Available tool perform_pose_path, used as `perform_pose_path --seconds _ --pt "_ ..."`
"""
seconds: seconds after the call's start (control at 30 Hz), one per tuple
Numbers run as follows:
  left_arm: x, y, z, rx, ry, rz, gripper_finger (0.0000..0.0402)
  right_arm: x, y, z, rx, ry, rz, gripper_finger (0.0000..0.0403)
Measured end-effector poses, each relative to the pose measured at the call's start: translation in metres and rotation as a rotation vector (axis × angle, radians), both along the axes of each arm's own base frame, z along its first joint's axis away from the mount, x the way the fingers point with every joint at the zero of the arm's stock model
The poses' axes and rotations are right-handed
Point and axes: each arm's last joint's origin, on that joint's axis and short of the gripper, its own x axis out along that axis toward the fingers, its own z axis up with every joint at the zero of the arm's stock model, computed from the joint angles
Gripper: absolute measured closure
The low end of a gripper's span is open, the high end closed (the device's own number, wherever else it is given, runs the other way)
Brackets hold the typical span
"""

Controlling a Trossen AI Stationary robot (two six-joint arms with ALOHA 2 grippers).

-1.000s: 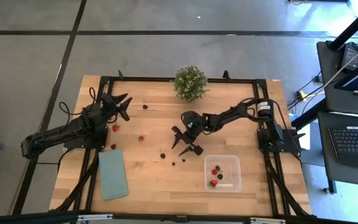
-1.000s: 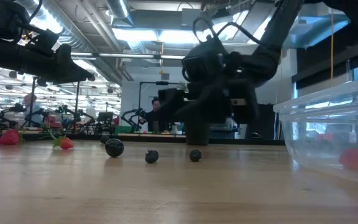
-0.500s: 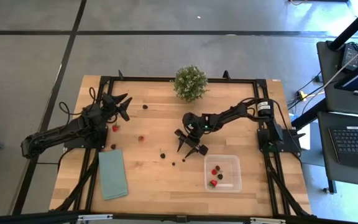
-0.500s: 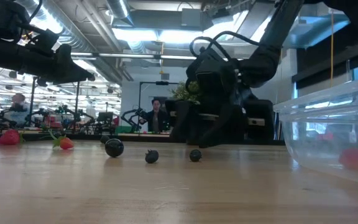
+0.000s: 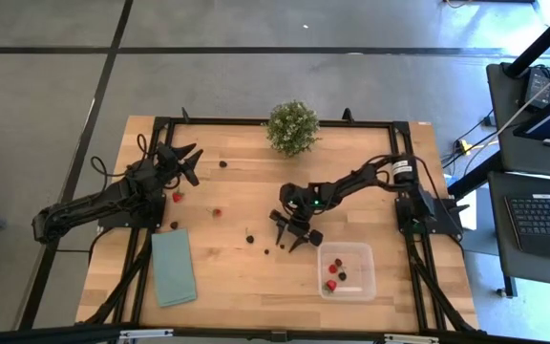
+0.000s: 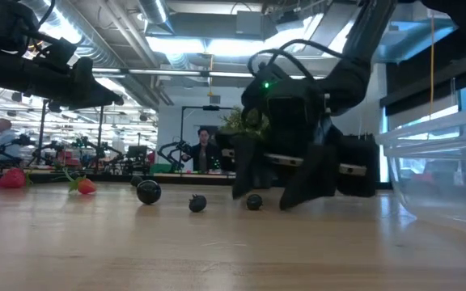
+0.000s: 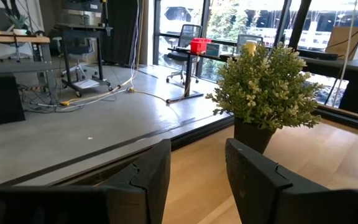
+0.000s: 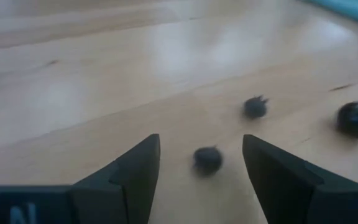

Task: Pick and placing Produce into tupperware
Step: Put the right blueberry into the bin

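Small dark berries lie on the wooden table [image 5: 256,277] at mid-table: one [image 5: 282,245] sits between the open fingers of my right gripper [image 5: 294,237], shown in the right wrist view as berry [image 8: 207,158] in gripper [image 8: 201,168]. Neither finger touches it. In the low view the fingertips [image 6: 269,198] reach down to the tabletop. Two more dark berries [image 5: 266,251] [image 5: 249,234] lie beside it. Red pieces [image 5: 177,197] [image 5: 217,212] lie farther left. The clear tupperware [image 5: 369,287] rests on its base and holds red and dark pieces. My left gripper [image 5: 195,162] hovers open over the left side.
A bushy potted plant [image 5: 292,126] stands at the far edge. The teal cloth [image 5: 174,268] lies flat near the left near corner. Dark berries [image 5: 222,163] [image 5: 174,225] lie on the left half. A black frame [image 5: 404,239] runs along the table's sides. People show beyond the table.
My right gripper has moved toward the table's near edge and come down until its open fingers stand around one dark berry. The tupperware has slid a little toward the near right corner. My left arm has kept still.
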Motion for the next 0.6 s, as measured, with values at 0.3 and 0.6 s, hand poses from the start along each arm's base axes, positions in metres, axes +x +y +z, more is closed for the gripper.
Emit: perform_pose_path --seconds 0.3,0.6 --pt "0.0000 0.0000 0.0000 0.000 0.000 0.000 0.0257 -0.0004 -0.0004 -0.0053 0.009 0.015 0.001 0.0173" --pt "0.0000 0.0000 -0.0001 0.000 0.000 0.000 0.0257 -0.0003 -0.0006 -0.0052 0.071 0.123 -0.074 0.0173"
